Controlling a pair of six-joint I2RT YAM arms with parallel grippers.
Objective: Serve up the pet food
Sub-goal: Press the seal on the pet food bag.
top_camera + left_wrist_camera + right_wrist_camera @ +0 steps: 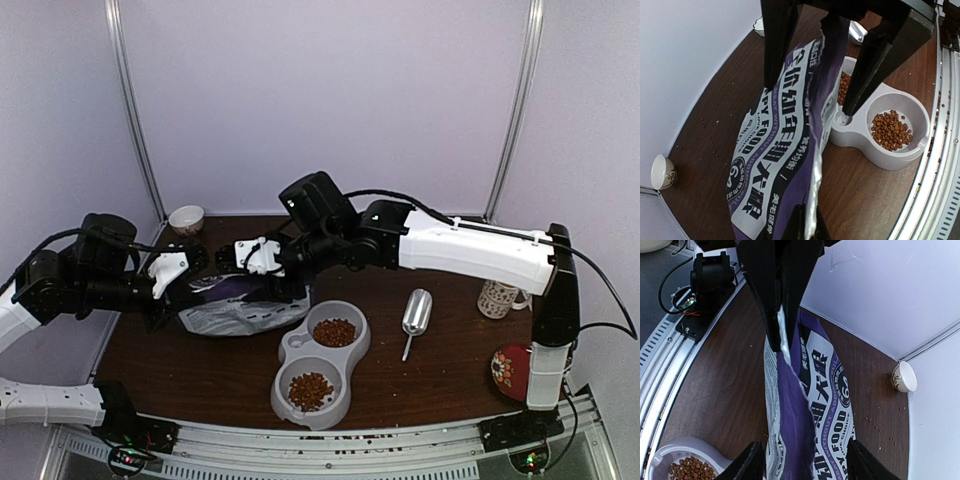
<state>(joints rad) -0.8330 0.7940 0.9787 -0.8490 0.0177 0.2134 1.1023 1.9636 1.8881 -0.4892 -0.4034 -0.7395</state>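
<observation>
bag [785, 150]: glossy printed plastic film, creased, with a silvery lining at the torn edge; left of double bowl
double bowl [875, 159]: grey plastic, smooth, matt
kibble [890, 130]: dry, rough, matt pellets; inside double bowl
scoop [416, 312]: bare metal, shiny; right of double bowl
table [440, 350]: dark wood grain, smooth, low sheen; under double bowl
cup [186, 218]: glazed ceramic, glossy; behind double bowl, to the left

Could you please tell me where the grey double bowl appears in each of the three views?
Top external: grey double bowl at bottom centre, lower right of the purple bag.
Left wrist: right of centre, beside the bag.
Right wrist: bottom-left corner, cut off by the edge.
Shared landmark: the purple bag, in all three.
</observation>
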